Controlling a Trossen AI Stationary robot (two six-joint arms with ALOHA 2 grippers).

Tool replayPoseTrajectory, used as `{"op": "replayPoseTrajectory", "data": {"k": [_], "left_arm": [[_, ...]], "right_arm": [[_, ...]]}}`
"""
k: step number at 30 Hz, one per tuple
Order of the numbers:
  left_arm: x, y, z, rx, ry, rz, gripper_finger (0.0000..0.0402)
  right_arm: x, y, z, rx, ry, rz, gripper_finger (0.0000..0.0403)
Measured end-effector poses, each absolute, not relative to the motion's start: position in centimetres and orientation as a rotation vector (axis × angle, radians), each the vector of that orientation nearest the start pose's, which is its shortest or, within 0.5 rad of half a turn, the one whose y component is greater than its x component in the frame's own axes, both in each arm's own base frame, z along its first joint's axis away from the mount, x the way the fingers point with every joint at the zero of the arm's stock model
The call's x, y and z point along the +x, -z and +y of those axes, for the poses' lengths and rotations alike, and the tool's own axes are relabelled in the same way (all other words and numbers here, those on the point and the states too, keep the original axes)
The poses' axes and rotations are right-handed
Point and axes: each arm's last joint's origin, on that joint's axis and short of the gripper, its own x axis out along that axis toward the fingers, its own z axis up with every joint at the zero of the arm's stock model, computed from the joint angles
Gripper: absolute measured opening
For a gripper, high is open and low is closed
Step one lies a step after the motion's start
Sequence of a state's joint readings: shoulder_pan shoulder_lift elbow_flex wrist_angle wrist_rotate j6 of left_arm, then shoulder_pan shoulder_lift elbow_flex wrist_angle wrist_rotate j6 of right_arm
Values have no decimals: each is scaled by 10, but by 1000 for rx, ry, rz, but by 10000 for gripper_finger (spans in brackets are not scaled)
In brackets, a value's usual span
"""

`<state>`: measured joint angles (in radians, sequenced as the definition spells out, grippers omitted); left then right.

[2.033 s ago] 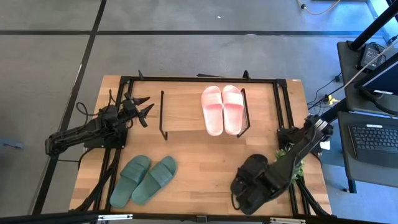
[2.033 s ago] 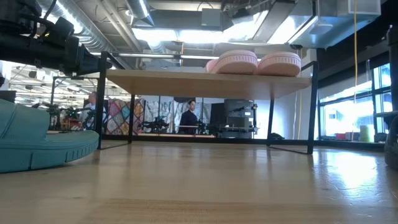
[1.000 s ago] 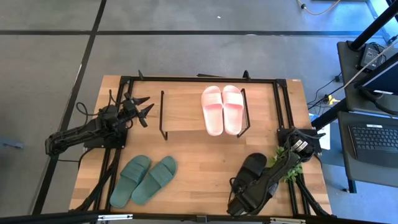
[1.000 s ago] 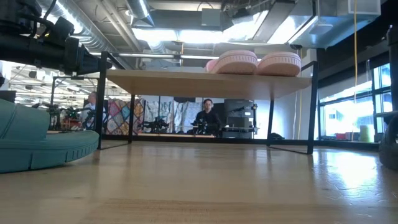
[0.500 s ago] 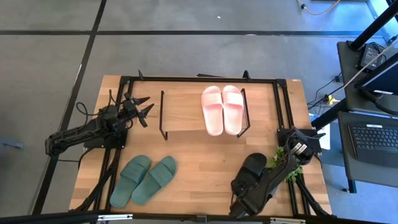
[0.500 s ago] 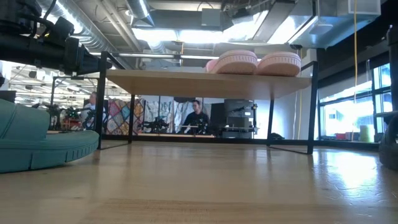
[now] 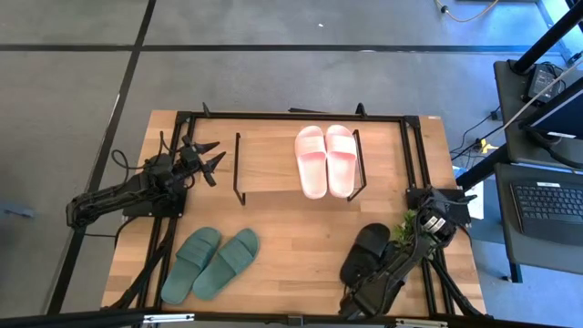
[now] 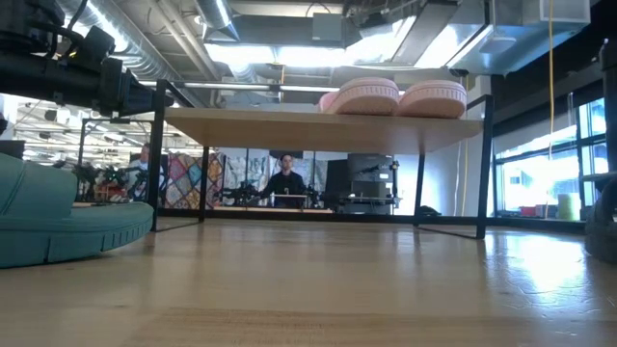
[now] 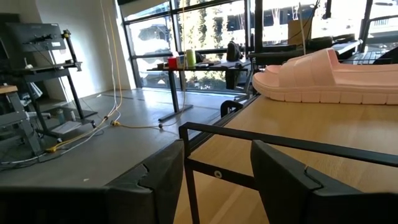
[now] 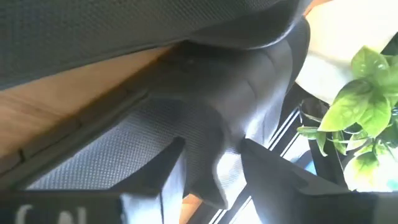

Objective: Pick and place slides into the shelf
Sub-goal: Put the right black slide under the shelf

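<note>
Since earlier, right pincer (image 7: 357,296) has come down to the black slides (image 7: 364,252) near the wooden surface's (image 7: 291,246) front edge, clenching one; left pincer (image 7: 206,156) hovers released beside the shelf (image 7: 269,169).

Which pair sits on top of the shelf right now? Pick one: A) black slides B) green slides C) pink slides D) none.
C: the pink slides lie side by side on the shelf board; the green slides are on the table.
</note>
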<state>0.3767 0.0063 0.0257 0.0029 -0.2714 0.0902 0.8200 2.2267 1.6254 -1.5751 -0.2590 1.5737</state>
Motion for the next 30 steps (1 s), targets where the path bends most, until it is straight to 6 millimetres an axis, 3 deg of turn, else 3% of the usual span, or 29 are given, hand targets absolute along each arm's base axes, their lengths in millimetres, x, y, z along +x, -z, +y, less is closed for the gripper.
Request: {"op": "replayPoseTrajectory", "data": {"k": [12,30], "left_arm": [[86,-172,42,88,-649,7,179],[86,-172,42,88,-648,7,179]], "right_arm": [[240,-144,270,255,1069,1905,17],[243,-150,275,256,1009,1912,12]]}}
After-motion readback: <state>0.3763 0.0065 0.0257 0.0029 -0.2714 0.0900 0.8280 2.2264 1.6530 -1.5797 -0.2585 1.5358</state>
